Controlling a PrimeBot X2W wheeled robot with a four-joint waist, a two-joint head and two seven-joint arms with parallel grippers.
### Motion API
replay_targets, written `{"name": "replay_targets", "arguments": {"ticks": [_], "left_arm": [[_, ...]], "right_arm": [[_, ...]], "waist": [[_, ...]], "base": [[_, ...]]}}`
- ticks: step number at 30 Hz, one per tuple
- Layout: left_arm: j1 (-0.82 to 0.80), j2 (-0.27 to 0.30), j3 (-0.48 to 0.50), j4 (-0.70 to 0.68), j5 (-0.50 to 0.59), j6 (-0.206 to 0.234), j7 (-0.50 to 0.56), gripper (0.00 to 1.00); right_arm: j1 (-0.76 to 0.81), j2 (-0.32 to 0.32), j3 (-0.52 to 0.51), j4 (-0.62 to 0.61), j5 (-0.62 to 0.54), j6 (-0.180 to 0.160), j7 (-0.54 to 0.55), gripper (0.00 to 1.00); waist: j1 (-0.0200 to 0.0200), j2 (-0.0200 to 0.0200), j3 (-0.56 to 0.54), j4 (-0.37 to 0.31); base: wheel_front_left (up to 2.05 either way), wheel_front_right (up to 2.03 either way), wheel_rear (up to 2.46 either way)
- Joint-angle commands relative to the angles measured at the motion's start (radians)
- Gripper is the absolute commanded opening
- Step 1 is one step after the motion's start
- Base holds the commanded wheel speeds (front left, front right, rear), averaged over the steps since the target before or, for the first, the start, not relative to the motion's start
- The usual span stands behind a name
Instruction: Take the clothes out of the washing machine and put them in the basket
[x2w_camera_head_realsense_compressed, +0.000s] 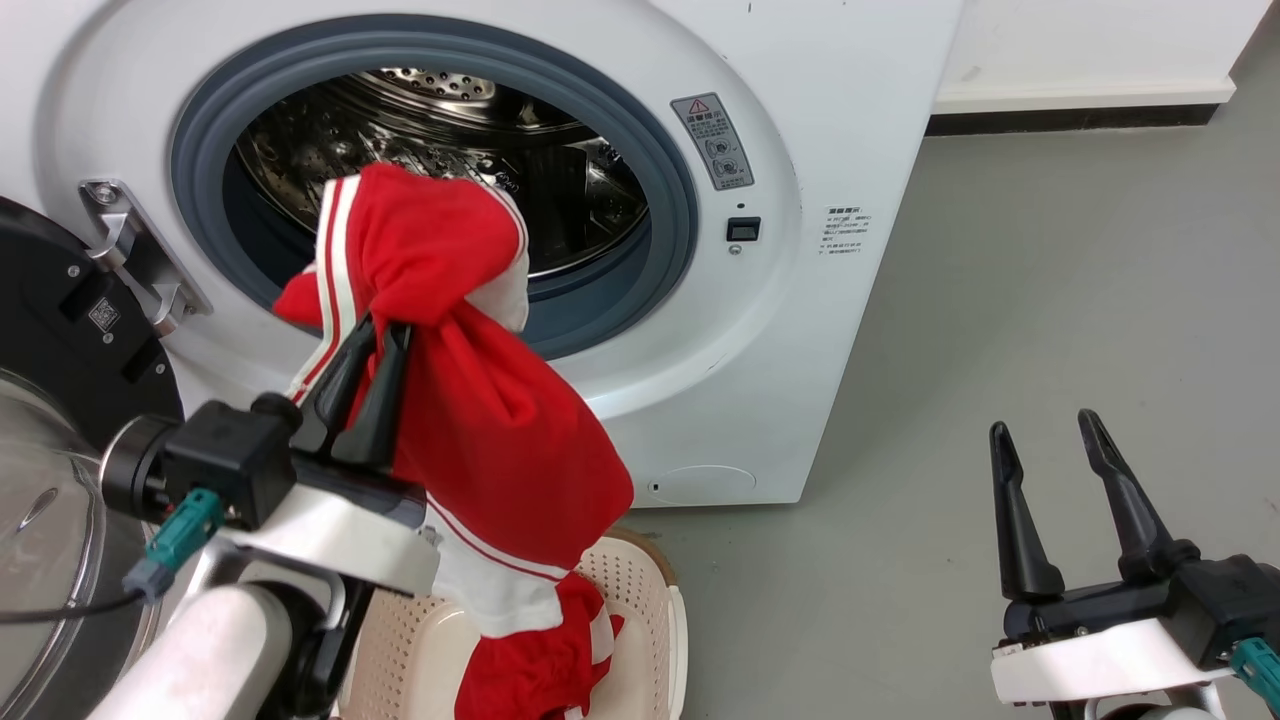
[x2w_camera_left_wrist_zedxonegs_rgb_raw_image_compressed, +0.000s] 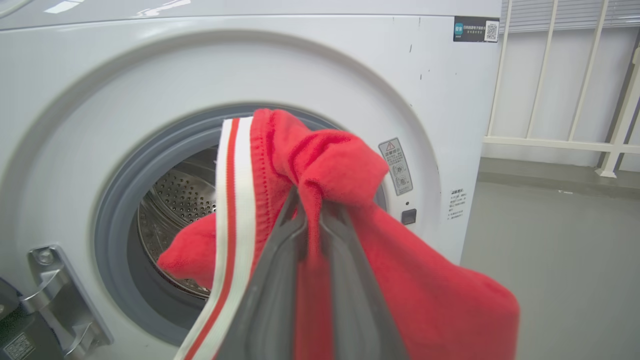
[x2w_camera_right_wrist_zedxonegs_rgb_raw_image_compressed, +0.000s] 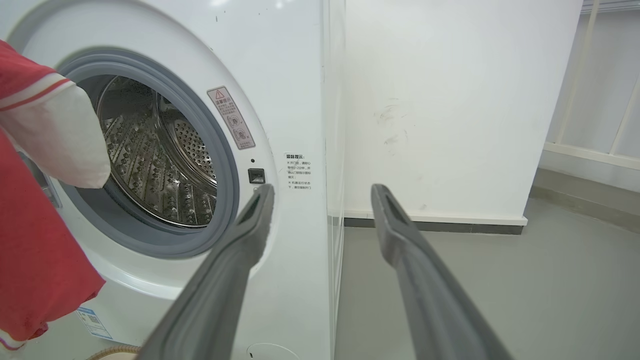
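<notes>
The left gripper, fingers clenched, grasps a bright red fabric garment with white stripes before the open mouth of the large white front-loading washing machine. The garment hangs long axis near vertical, lower end pointing down over the low cream perforated plastic basket at near left. The right gripper stands released, fingers spread, at near right.

Red striped garment aloft before open washing machine (another garment in basket)
</notes>
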Motion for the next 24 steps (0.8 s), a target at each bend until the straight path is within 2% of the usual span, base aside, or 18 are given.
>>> {"name": "replay_targets", "arguments": {"ticks": [1,8,12,16,24], "left_arm": [[0.018,0.009,0.002,-0.014,0.009,0.008,0.003,0.0],[0.112,0.007,-0.035,-0.038,0.001,0.026,0.013,0.0],[0.145,-0.033,-0.059,0.022,-0.022,0.021,-0.011,0.0],[0.146,-0.075,-0.083,0.126,-0.041,-0.007,-0.044,0.0],[0.078,-0.167,-0.088,0.445,-0.076,-0.093,-0.111,0.0]], "right_arm": [[0.012,0.001,0.001,-0.001,0.0,-0.001,-0.002,1.0],[0.002,0.001,0.001,-0.008,-0.003,-0.001,-0.002,1.0],[-0.027,0.001,0.002,-0.013,-0.005,-0.001,-0.002,1.0],[-0.064,0.001,0.007,-0.024,-0.009,-0.001,-0.002,1.0],[-0.138,0.001,-0.002,-0.037,-0.017,-0.001,-0.002,1.0]], "waist": [[0.0001,0.0,0.0,0.0],[0.0001,0.0,0.025,0.006],[0.0001,0.0,0.064,0.006],[0.0001,0.0,0.13,-0.002],[0.0001,0.0,0.273,-0.032]], "base": [[0.0,0.0,0.0],[0.0,0.0,0.0],[0.0,0.0,0.0],[0.0,0.0,0.0],[0.0,0.0,0.0]]}}
